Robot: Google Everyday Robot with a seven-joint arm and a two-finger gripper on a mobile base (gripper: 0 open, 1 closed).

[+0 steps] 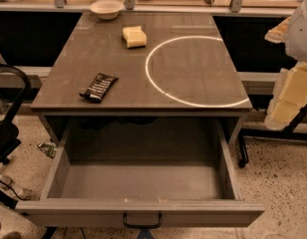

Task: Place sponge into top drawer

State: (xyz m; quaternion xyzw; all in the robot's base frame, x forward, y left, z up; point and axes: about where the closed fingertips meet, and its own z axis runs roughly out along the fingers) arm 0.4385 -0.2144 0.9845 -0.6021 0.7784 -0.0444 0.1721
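The pale yellow sponge (pixel 134 36) lies on the grey table top (pixel 193 68), toward the back, left of a bright ring of light. The top drawer (pixel 203 214) is pulled fully out toward me under the table; it is empty inside and its dark pull handle (pixel 142 221) is at the middle of the front panel. My gripper (pixel 292 94) hangs at the right edge of the view, beside the table's right side and well apart from the sponge. It holds nothing that I can see.
A white bowl (pixel 106 8) stands at the table's back edge, left of the sponge. A black snack bar wrapper (pixel 98 86) lies at front left. A black chair (pixel 6 128) stands left of the drawer. A black frame base with a caster (pixel 243 158) stands to the right.
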